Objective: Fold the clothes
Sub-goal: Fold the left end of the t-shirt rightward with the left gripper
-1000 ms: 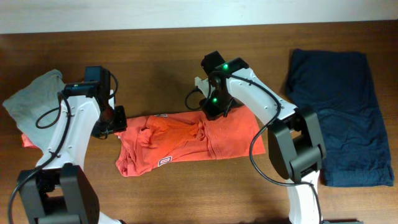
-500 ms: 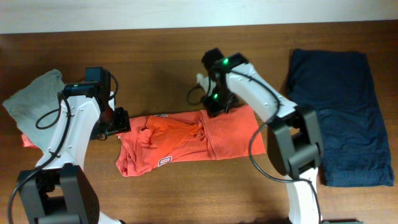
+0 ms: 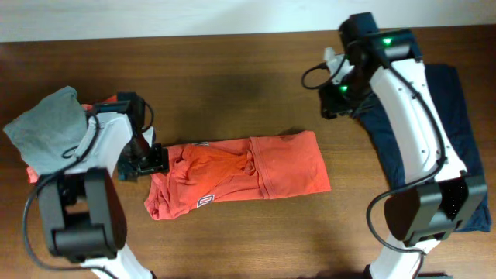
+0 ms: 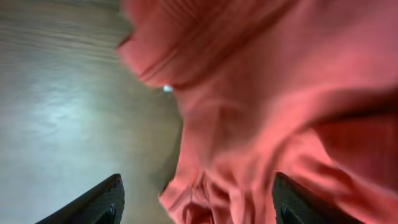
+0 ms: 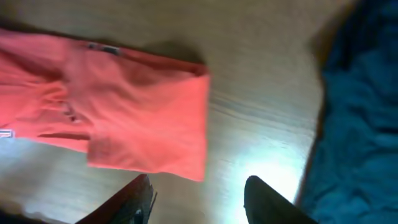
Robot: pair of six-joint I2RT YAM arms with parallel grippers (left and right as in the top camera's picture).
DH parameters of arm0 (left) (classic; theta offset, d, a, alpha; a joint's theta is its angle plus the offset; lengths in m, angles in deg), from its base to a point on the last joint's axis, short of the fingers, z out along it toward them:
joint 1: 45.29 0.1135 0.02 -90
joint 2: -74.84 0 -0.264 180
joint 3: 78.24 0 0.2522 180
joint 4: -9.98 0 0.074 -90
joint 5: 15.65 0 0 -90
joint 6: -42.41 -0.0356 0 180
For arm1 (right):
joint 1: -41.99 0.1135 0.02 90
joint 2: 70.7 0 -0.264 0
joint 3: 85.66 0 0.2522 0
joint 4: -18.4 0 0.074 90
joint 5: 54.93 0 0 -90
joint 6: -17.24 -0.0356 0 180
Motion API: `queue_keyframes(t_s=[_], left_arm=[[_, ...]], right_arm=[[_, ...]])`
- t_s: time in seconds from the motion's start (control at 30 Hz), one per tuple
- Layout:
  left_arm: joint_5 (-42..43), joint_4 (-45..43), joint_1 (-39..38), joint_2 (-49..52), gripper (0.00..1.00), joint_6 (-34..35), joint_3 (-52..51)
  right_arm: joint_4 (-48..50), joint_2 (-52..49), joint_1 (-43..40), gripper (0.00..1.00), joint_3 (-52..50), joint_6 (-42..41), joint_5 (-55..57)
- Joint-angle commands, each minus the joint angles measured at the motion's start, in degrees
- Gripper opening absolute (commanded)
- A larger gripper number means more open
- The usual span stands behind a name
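Note:
The red-orange T-shirt point(image 3: 256, 174) lies crumpled and partly folded in the middle of the table, with a small white mark near its front left corner. My left gripper point(image 3: 149, 161) is at the shirt's left edge. In the left wrist view the gripper point(image 4: 199, 208) is open, with shirt fabric point(image 4: 267, 93) bunched between its fingers. My right gripper point(image 3: 335, 101) is open and empty above bare wood, between the shirt and the navy garment point(image 3: 434, 132). The right wrist view shows the open gripper point(image 5: 199, 202), the shirt's corner point(image 5: 149, 124) and the navy cloth point(image 5: 364, 124).
A light-grey folded shirt point(image 3: 43, 128) lies at the far left on top of a plain orange-red folded shirt point(image 3: 34, 175). The wooden table point(image 3: 232, 85) has a pale wall along its back edge.
My right gripper has left the shirt's top edge and swung right and back toward the navy garment. My left gripper has shifted a little toward the shirt's left edge.

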Motion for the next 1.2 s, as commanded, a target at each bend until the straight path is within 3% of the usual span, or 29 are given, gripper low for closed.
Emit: queue_keyframes(t_s=[0.0,0.2,0.23,0.3,0.33,0.37,0.53,0.67,0.97,1.17], left_arm=[[5.4,-1.1,0.2,4.0,0.75,-4.4,-0.6],[14.9,-2.8,0.1,8.6,0.75,-11.6,-0.6],[16.2,-2.8,0.1,9.3,0.71,-12.4,-0.6],[16.3,-2.7,0.1,9.6,0.54,-12.6,-0.7],[16.3,-2.7,0.1,9.6,0.32,-12.6,-0.7],[16.3,-2.7,0.2,9.6,0.22,-12.6,-0.7],[14.2,-1.9,0.2,9.2,0.02,-12.5,-0.7],[7.3,0.3,2.0,4.9,0.01,-10.6,0.0],[6.8,1.2,16.0,-11.4,0.04,-9.8,2.6],[15.8,1.6,21.1,-15.7,0.06,-11.5,4.5]], right_arm=[[-0.3,-0.1,-1.8,0.53,-0.4,-0.1,0.6],[-0.3,-0.1,-2.1,0.53,-0.4,-0.1,0.4],[-0.3,-0.1,-2.1,0.53,-0.4,-0.1,0.4],[-0.4,-0.1,-2.1,0.53,-0.4,-0.1,0.4],[-0.4,-0.1,-2.1,0.52,-0.4,-0.1,0.4],[-0.5,-0.1,-2.1,0.52,-0.4,-0.1,0.4],[-0.7,-0.1,-2.1,0.52,-0.4,0.1,0.5],[-0.6,-0.1,-2.1,0.52,-0.4,0.1,0.7],[-0.7,-0.1,-2.1,0.52,-0.4,0.1,0.7],[-0.6,-0.1,-2.1,0.52,-0.4,0.1,0.7]])
